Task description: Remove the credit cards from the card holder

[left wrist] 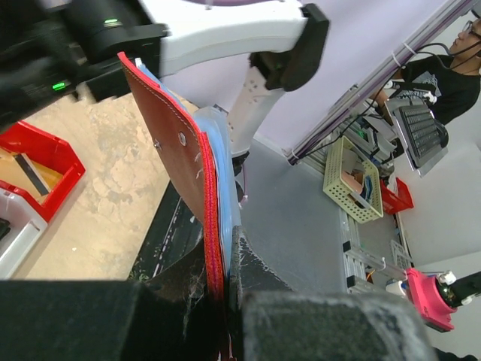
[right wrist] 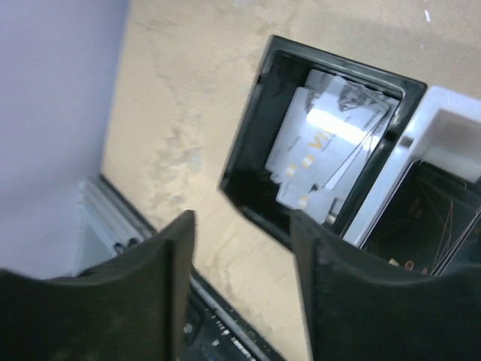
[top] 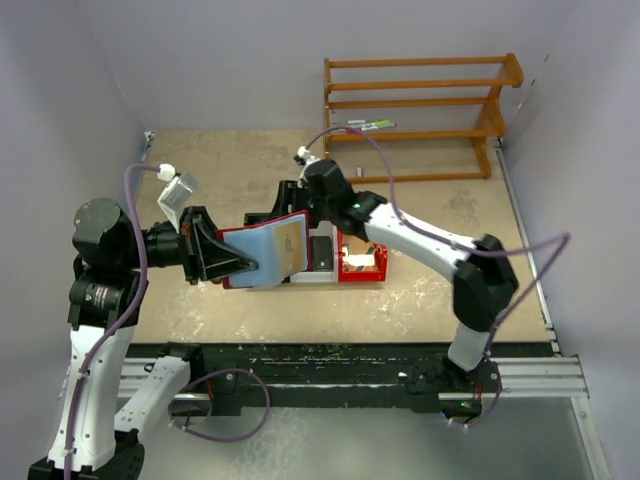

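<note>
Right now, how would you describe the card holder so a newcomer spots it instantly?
Above the tan table, find the left end effector near the middle. The card holder is the open booklet clamped in it, raised off the surface. Unlike the red bin beside it, it is maroon outside with blue-grey sleeves.

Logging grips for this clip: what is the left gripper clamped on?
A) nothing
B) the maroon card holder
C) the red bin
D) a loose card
B: the left gripper is closed on the left edge of the card holder, which extends sideways from between its fingers.
</note>
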{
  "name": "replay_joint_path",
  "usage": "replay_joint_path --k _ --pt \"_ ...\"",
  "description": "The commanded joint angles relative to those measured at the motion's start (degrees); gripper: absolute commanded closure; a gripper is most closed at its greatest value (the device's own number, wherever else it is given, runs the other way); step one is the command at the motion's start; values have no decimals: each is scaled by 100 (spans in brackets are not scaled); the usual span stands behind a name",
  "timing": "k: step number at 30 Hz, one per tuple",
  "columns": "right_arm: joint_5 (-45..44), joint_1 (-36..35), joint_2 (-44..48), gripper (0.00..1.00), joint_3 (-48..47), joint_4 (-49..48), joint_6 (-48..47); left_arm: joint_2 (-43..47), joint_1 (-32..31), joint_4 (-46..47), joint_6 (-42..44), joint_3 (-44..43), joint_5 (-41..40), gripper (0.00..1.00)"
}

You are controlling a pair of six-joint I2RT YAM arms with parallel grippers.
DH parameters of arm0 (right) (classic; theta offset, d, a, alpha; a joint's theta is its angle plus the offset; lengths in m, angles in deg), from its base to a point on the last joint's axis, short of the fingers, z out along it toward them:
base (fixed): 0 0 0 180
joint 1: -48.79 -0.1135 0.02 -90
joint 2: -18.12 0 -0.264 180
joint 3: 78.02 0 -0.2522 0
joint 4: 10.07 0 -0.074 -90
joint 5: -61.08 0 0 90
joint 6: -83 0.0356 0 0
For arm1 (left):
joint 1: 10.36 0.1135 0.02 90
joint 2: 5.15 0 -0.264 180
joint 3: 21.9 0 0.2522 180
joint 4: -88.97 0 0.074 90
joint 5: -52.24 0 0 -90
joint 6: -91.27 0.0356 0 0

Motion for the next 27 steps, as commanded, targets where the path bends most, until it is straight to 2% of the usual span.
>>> replay_joint_path --k 1,3,6,11,17,23,27 --pt "556 50 1723 33 1076 -970 -261 70 -7 500 -260 -172 82 96" --pt "1216 121 2476 26 1838 -1865 -101 85 -7 601 -324 -108 95 96" --pt "2249 296 3596 21 2912 -3443 450 90 -7 686 -338 -27 104 97" --pt "3017 669 4597 19 4097 -5319 1533 81 -7 718 -330 31 100 97" --pt "3124 674 4841 18 4452 -6964 2387 66 -7 788 -372 81 69 99" --pt "3141 497 4444 18 4535 -7910 2893 52 -7 835 -384 160 28 100" --pt "3061 486 4496 19 4718 -8385 3116 60 -7 851 -361 181 -14 100"
